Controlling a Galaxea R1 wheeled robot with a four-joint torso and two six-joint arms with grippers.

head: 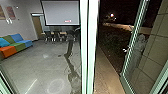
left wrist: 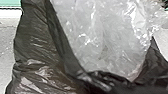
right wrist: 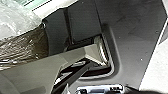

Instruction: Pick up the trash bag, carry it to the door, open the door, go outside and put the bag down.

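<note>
Grippers: can't say if spread. Grey floor indoors, multicolored couch by wall; pale path outside.

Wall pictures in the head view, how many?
2: one wall picture cut off by the left edge, the other just right of it, both above the couch. Others may be hidden.

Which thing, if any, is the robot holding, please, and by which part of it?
That cannot be told: the dark plastic trash bag, open around clear crinkled plastic, is near the left wrist camera, but any grip is unclear.
</note>
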